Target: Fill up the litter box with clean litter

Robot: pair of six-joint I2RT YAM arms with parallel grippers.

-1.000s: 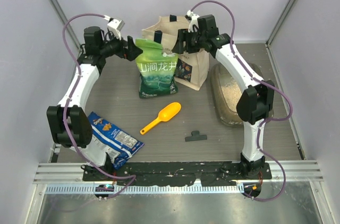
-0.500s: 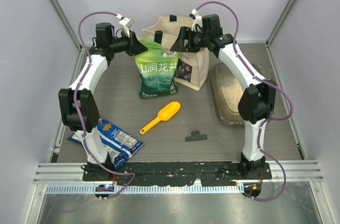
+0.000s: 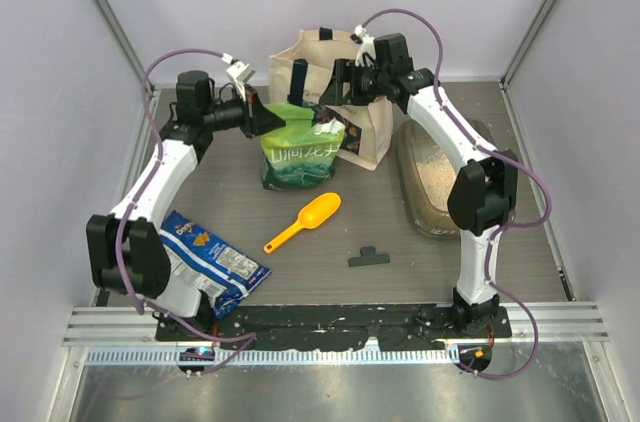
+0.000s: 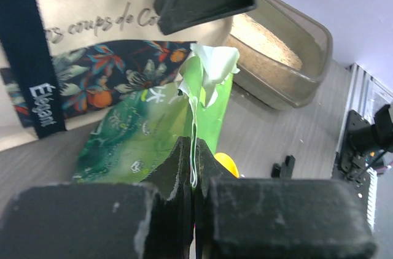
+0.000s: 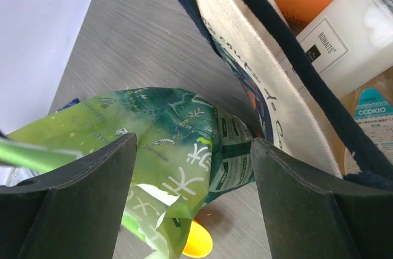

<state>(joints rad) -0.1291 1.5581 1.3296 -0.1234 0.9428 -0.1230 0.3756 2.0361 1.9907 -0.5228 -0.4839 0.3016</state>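
- Clutter lies nearest the arm bases: a blue snack bag [image 3: 215, 260], a black clip [image 3: 367, 257] and an orange scoop [image 3: 305, 220], all loose on the table and touched by neither arm.
- Your left gripper [image 4: 193, 148] is clamped tight on the top edge of the green-and-white pouch [image 3: 295, 152], pinching the thin film flat. That hold likely steadies the pouch upright so the mouth can be worked open.
- Your right gripper [image 5: 193, 179] stands wide with nothing in it. Its 2 fingers straddle the pouch's other top corner without closing, and it looks lined up to take the opposite lip.
- You find the litter box [image 3: 425, 227] on the right side of the table, beside the tote bag [image 3: 368, 134] and apart from the pouch. It is a shallow, translucent grey-brown tray with rounded corners.
- You can see clean litter [image 3: 432, 174] inside it as a thin, pale beige, sandy layer; the fill looks only partly done.
- You have the tote standing furthest back, just behind the pouch.
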